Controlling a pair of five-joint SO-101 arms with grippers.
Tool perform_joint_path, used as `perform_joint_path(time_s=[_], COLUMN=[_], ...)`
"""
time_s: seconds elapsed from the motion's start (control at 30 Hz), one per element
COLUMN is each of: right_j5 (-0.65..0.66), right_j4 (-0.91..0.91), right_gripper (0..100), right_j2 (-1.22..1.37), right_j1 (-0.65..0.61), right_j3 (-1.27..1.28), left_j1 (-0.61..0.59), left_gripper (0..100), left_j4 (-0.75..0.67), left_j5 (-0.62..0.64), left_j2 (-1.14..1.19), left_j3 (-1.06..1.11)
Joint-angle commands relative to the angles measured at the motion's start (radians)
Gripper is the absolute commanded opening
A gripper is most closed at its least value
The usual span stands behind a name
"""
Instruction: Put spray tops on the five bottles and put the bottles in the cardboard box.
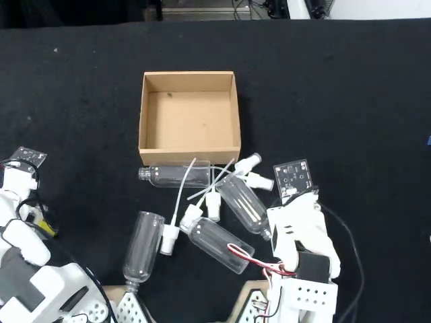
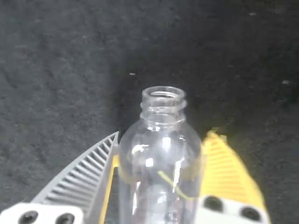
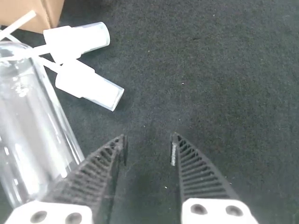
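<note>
High view: the left arm is seen drawn back at the near left corner of the table. The right arm is seen at the near edge, right of middle, wrist pointed toward the box. One box is counted, mid-table, open side up, nothing in it. Four bottles are counted lying between the box and the near edge. One lies along the box's near wall, two lie tilted by the right arm, and one lies nearer the left arm. Five tops are counted among them. Whether any is fitted cannot be told.

Left wrist view: the left gripper is closing on a fifth bottle, between a grey and a yellow finger. Its open neck is pointed away from the wrist and carries no top.

Right wrist view: the right gripper is held over bare table, fingers part open, nothing between them. One of the bottles lies just beside one finger. Two of the tops lie beyond it, near a box corner.
</note>
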Motion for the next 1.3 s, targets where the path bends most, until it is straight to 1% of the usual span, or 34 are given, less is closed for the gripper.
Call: perform_joint_path(time_s=[0.0,0.03,0.1,0.13,0.23,0.33,0.5,0.63,0.73,0.87,0.9,1.0,1.07,1.13,1.27], right_j5=[0.002,0.002,0.002,0.002,0.002,-0.002,-0.005,-0.005,-0.003,-0.005,-0.003,-0.002,-0.002,-0.005,-0.006], right_j4=[0.005,0.005,0.005,0.003,0.003,0.002,0.002,0.002,0.0,-0.012,-0.012,-0.012,-0.015,-0.017,-0.017], right_gripper=[14.1,14.1,14.1,14.1,14.1,14.1,14.2,14.2,14.3,14.3,14.3,14.2,14.2,14.2,14.2], right_j2=[-0.097,-0.097,-0.097,-0.097,-0.097,-0.097,-0.097,-0.097,-0.097,-0.097,-0.097,-0.097,-0.097,-0.097,-0.097], right_j1=[-0.014,-0.014,-0.014,-0.014,-0.014,-0.014,-0.008,-0.008,-0.008,-0.008,-0.008,-0.011,-0.011,-0.012,-0.012], right_j3=[-0.004,-0.004,-0.004,-0.004,-0.004,-0.004,-0.01,-0.008,-0.007,-0.005,-0.005,-0.005,-0.005,-0.005,-0.005], left_j1=[-0.005,-0.005,-0.004,-0.001,0.065,0.194,0.441,0.604,0.685,0.705,0.705,0.696,0.687,0.668,0.625], left_gripper=[5,2,5,4,3,3,3,3,3,3,3,3,3,3,3], left_j4=[-0.011,-0.009,0.02,0.048,0.161,0.247,0.256,0.245,0.161,-0.035,-0.092,-0.239,-0.31,-0.359,-0.417], left_j5=[0.012,0.044,0.152,0.207,0.37,0.512,0.651,0.736,0.749,0.763,0.793,0.941,1.013,1.053,1.088], left_j2=[-0.041,-0.051,-0.086,-0.112,-0.215,-0.316,-0.463,-0.548,-0.563,-0.559,-0.563,-0.565,-0.566,-0.566,-0.566], left_j3=[-0.002,-0.012,-0.044,-0.067,-0.134,-0.153,-0.148,-0.134,-0.077,0.051,0.09,0.174,0.22,0.263,0.331])
